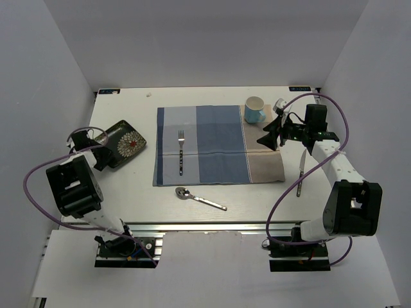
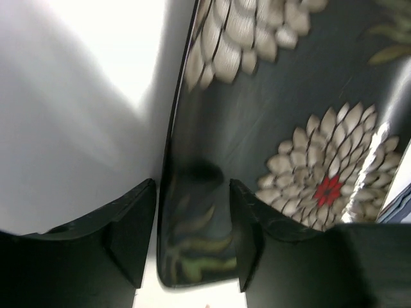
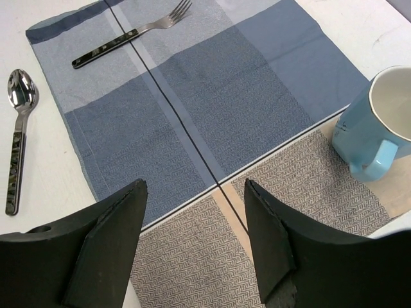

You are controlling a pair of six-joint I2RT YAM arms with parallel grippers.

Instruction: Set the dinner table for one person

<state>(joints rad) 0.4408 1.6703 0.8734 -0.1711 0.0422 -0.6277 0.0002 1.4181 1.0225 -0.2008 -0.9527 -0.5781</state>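
White table (image 1: 257, 196), rail (image 1: 205, 226) at near edge, bearing placemat (image 1: 212, 144) w/ fork (image 1: 181, 153) & mug (image 1: 254, 110), spoon (image 1: 200, 198), knife (image 1: 301, 173), plate (image 1: 122, 144) far L; L gripper (image 2: 192, 192) jaws apart astride plate rim; R gripper (image 3: 194, 192) jaws apart, empty, over placemat nr mug.

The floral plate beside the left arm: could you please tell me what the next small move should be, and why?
Probably close the left gripper on the floral plate. Its jaws look open and straddle the plate's rim, so it seems lined up for a grasp, while the plate lies on the dinner table left of the placemat, where it likely belongs.
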